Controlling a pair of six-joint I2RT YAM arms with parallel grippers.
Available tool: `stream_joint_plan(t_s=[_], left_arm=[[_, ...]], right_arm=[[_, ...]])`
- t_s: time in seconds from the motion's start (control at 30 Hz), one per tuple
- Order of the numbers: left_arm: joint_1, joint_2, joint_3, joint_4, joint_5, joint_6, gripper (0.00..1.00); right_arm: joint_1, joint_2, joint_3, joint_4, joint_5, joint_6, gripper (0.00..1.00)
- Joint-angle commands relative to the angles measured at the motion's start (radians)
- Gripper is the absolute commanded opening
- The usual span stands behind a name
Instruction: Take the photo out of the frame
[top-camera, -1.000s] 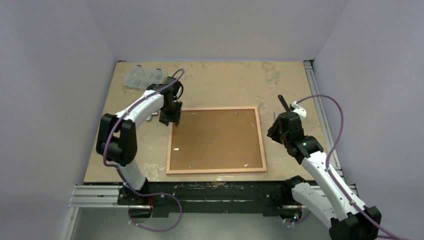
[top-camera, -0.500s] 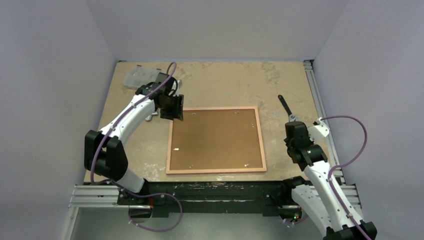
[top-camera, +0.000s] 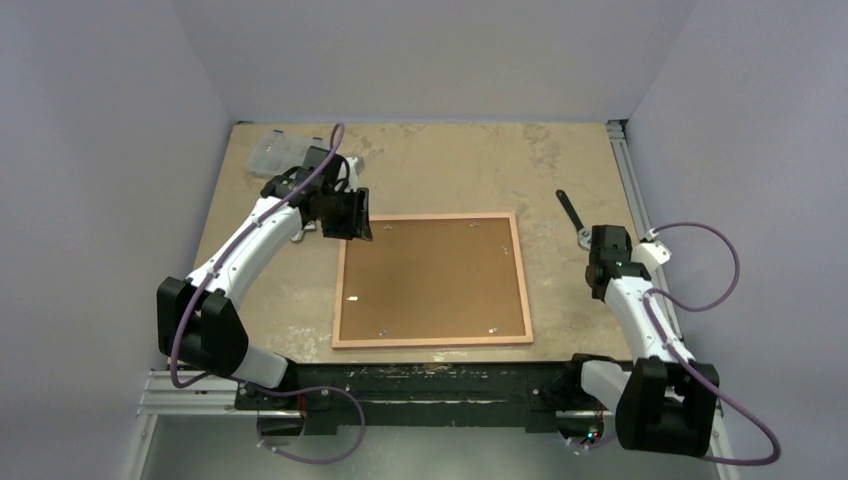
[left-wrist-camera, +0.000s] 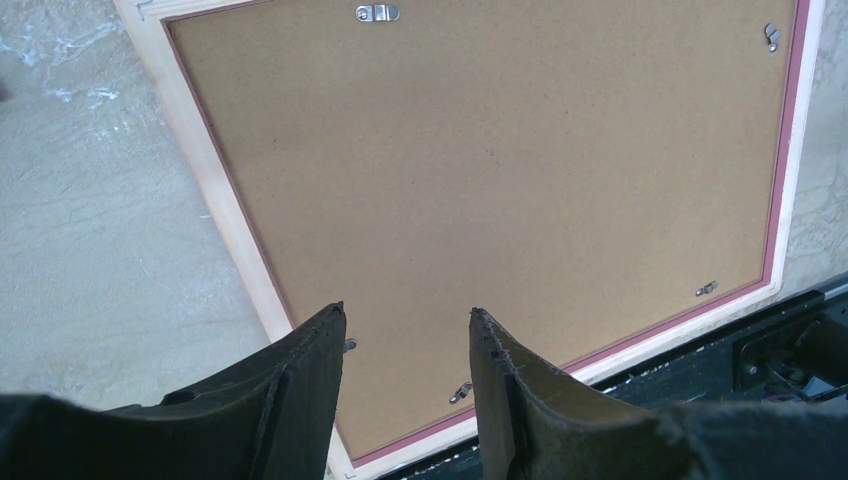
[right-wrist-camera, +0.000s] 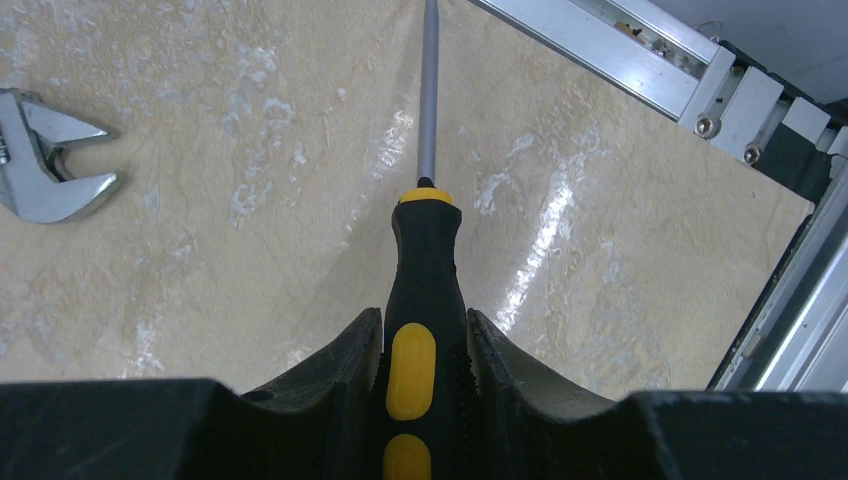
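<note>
The right arm has pulled back from beside the frame (top-camera: 432, 280) to the right edge of the table (top-camera: 450, 170). The right gripper (right-wrist-camera: 425, 315) now sits just near of a wrench (top-camera: 572, 215) lying there. Its fingers are clamped on the black-and-yellow handle of a screwdriver (right-wrist-camera: 428, 230), whose shaft points out over bare tabletop. The left arm has swung its elbow out to the left. The left gripper (top-camera: 352, 215) has lifted off the frame's far-left corner and hangs tilted above it. Its fingers (left-wrist-camera: 310, 370) are spread with nothing between them. The frame itself has not shifted.

It lies flat and face down in the middle of the table, its near edge close to the table's near edge. The back is plain brown fibreboard inside a thin pink border with a pale outer rim. Small metal clips (left-wrist-camera: 377, 12) sit along the edges. No print can be seen from this side.

A clear plastic compartment box (top-camera: 275, 152) stands at the far-left corner of the table, partly behind the left arm. I cannot tell what it holds.
</note>
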Motion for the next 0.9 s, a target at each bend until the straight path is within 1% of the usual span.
stream_joint_plan(t_s=[0.0,0.1,0.23,0.4,0.5,0.63,0.73,0.87], left_arm=[[-0.001,-0.031,-0.004,0.024,0.017,-0.006,0.47],[0.000,-0.023,-0.001,0.023,0.014,-0.006,0.47],[0.000,-0.014,0.001,0.024,0.010,-0.006,0.47],[0.001,-0.005,0.001,0.017,-0.016,0.001,0.47],[0.000,0.002,0.001,0.015,-0.023,0.004,0.47],[0.001,0.013,0.004,0.014,-0.030,0.006,0.47],[0.001,0.017,0.004,0.015,-0.031,0.008,0.47],[0.000,0.015,0.002,0.012,-0.027,0.010,0.47]], right_arm=[[-0.037,0.065,0.049,0.127,-0.044,-0.111,0.00],[-0.036,0.118,0.063,0.166,-0.098,-0.161,0.00],[-0.036,0.188,0.075,0.190,-0.175,-0.173,0.00],[-0.036,0.247,0.072,0.227,-0.178,-0.180,0.01],[-0.036,0.294,0.089,0.230,-0.191,-0.198,0.09],[-0.037,0.348,0.116,0.223,-0.197,-0.211,0.13],[-0.037,0.354,0.118,0.227,-0.199,-0.217,0.18],[-0.036,0.345,0.114,0.236,-0.201,-0.223,0.28]])
